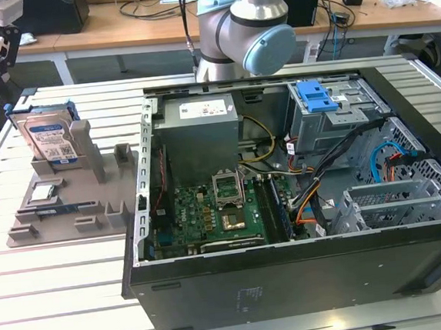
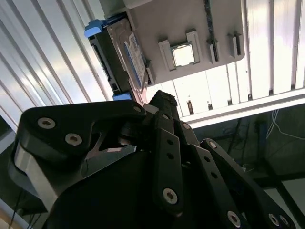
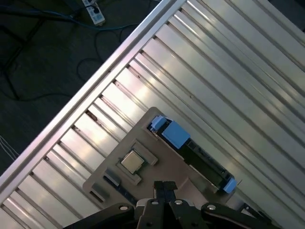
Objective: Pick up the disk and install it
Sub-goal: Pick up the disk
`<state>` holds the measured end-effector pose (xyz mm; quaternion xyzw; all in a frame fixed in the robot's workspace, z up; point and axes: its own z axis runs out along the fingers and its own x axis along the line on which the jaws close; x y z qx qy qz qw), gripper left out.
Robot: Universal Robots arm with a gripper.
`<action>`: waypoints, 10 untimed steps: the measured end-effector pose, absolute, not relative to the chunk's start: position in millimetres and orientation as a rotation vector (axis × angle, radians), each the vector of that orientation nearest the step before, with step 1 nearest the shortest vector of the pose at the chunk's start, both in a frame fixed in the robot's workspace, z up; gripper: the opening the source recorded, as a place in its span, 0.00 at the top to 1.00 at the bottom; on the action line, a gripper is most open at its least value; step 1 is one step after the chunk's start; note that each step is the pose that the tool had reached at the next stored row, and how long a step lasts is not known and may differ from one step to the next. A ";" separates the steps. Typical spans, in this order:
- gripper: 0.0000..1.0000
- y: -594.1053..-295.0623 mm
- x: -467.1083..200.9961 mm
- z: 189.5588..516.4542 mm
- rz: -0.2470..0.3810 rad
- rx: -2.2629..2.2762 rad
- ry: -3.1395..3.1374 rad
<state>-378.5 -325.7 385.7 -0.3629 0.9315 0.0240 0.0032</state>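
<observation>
Although the arm (image 1: 247, 31) stands large behind the open computer case (image 1: 292, 274) in the exterior view, the picture's upper edge cuts it off above its grey joint. In both wrist views the pincer's body is cut by the picture's edge, so that its black links and its tip are what can be seen. The pincer (image 3: 164, 185) is narrow: its two tips lie pressed together with nothing between them, and in the second wrist view the links run together to one dark tip (image 2: 163, 99).

The disk (image 1: 48, 137) stands upright on edge in a slot of a grey holder (image 1: 63, 217), which lies on the slatted worktop (image 1: 61, 287) at the exterior view's left, just beside the case. The slot hides the disk's lower edge. Its white-and-blue label faces the exterior camera. In the first wrist view the disk (image 3: 202, 160) is seen edge-on, a dark strip between blue frame ends, and its label cannot be made out. In the second wrist view the disk (image 2: 126, 52) leans across the picture with the label partly in sight.

The pincer does not touch the disk. Its closed tip points toward the holder, the disk lying beyond the tip and off to one side, near a small square chip (image 3: 132, 162) seated in the same holder. How far the tip hangs from the disk cannot be told.
</observation>
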 end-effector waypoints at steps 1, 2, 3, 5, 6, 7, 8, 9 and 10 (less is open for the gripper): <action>0.89 -325.7 -378.5 385.7 0.075 -1.161 2.912; 0.89 -325.7 -378.5 385.7 0.076 -1.197 2.898; 0.89 -325.7 -378.5 385.7 0.076 -1.215 2.891; 0.89 -325.7 -378.5 385.7 0.076 -1.258 2.873; 0.89 -325.7 -378.5 385.7 0.076 -1.279 2.864; 0.89 -325.7 -378.5 385.7 0.076 -1.293 2.858; 0.89 -325.7 -378.5 385.7 0.076 -1.316 2.848; 0.89 -325.7 -378.5 385.7 0.076 -1.331 2.841; 0.89 -325.7 -378.5 385.7 0.076 -1.348 2.834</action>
